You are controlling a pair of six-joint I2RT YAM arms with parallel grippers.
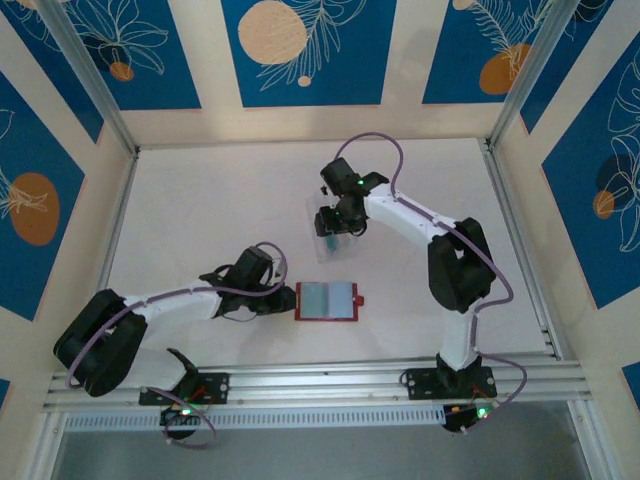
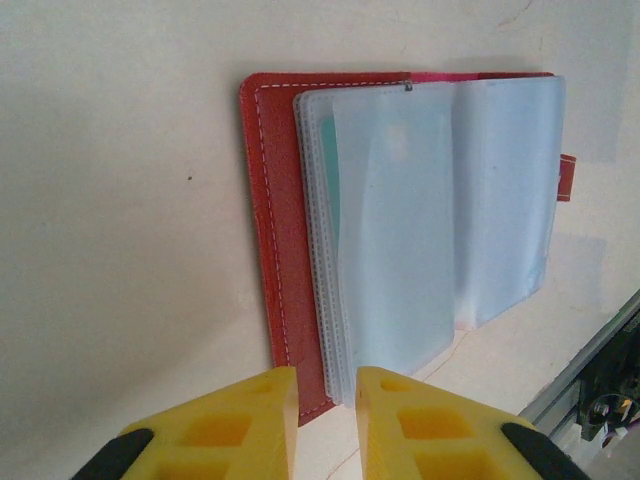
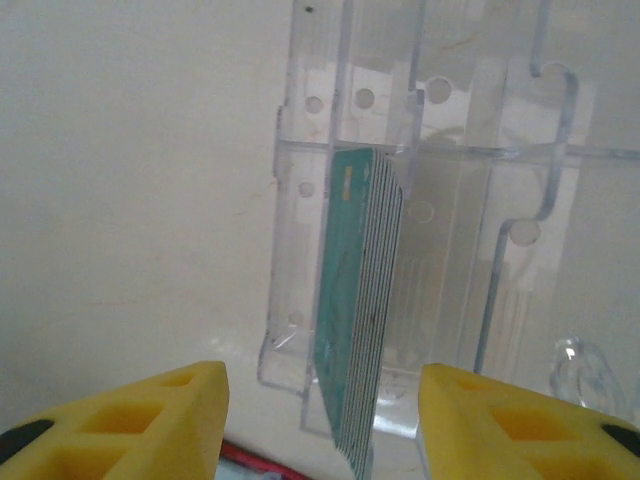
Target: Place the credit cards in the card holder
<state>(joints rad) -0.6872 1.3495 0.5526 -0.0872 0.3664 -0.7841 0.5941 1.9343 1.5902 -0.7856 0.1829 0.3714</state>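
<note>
Credit cards (image 3: 350, 300) upright in clear case (image 3: 480, 200), card holder (image 2: 270, 200) lying open

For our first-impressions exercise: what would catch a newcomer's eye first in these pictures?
The red card holder lies open at the table's front centre, clear sleeves spread, with the left gripper at its edge. Farther back, teal credit cards stand on edge in a clear plastic case, the right gripper open over them.

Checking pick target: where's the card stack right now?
Right wrist view: the credit cards stand on edge in the clear case, just ahead of the open right gripper. Top view: beyond the card holder.
</note>
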